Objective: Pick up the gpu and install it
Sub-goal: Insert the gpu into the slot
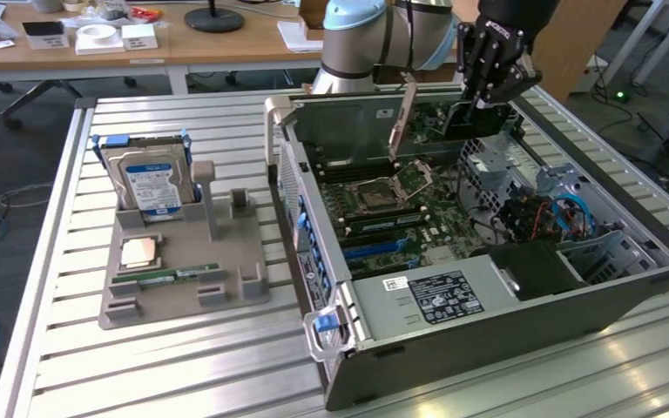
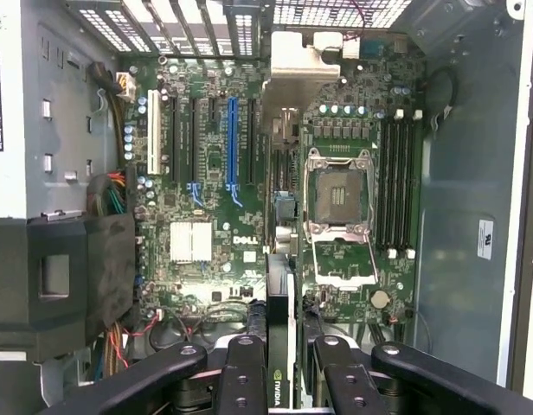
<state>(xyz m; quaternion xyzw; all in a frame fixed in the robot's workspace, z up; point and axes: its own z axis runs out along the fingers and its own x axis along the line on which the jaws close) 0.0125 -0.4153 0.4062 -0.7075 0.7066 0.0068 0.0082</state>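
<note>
End effector clamped on gpu, edge-on above motherboard in open case. I see just its thin edge; can't tell which slot.

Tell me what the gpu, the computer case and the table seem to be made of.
The gpu: thin circuit board, probably fibreglass, dark and matte. The computer case: grey sheet metal, folded edges, punched vents. The table: ribbed metal slats, likely aluminium, softly reflecting light.
</note>
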